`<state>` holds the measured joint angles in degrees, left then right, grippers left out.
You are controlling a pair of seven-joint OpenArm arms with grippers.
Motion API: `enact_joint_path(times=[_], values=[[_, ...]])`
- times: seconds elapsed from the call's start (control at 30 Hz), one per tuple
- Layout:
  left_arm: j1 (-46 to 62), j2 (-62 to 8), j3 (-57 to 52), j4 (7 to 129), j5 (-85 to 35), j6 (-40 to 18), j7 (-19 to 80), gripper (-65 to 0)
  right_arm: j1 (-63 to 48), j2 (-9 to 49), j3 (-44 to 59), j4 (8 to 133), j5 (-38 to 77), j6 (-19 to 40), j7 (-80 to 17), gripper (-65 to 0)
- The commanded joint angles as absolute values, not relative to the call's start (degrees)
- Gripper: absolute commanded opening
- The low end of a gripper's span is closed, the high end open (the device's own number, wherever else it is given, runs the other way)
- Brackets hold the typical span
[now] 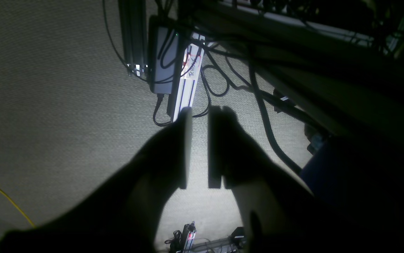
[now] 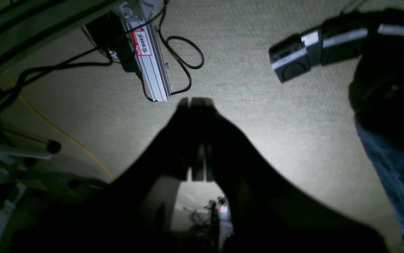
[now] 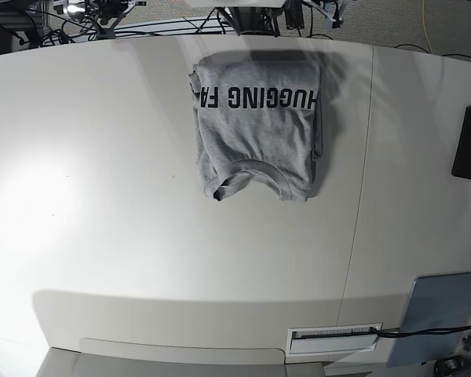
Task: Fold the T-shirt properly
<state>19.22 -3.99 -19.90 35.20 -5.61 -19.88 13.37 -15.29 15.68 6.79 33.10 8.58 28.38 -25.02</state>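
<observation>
grey t-shirt lies folded (lettering up) on the table.

heather-grey T-shirt with black block lettering, white table, black rectangular device, grey-blue tablet, beige woven carpet, yellow cable

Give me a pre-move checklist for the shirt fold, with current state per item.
1. T-shirt folded into a compact rectangle: ok, sleeves tucked in, collar at the near edge.
2. Fold neatness: not ok, the near left corner bunches out.
3. Shirt fully on the table: ok.
4. Left gripper free of cloth: ok, open, only carpet between the fingers.
5. Right gripper free of cloth: ok, shut, nothing held.
6. Arms over the table: not ok, neither shows in the base view; both wrist cameras see floor.
</observation>
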Motion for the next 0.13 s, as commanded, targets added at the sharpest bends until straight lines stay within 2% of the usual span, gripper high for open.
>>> enact_joint_path(times=[0.0, 0.1], values=[[19.5, -4.0, -19.9, 35.5, -5.8, -20.1, 13.0, -55.0, -15.6, 16.5, 6.3, 33.3, 8.5, 28.4, -24.9, -65.0], [19.5, -4.0, -19.9, 35.5, -5.7, -20.1, 13.0, -55.0, -15.6, 16.5, 6.0, 33.3, 8.5, 28.4, -24.9, -65.0]])
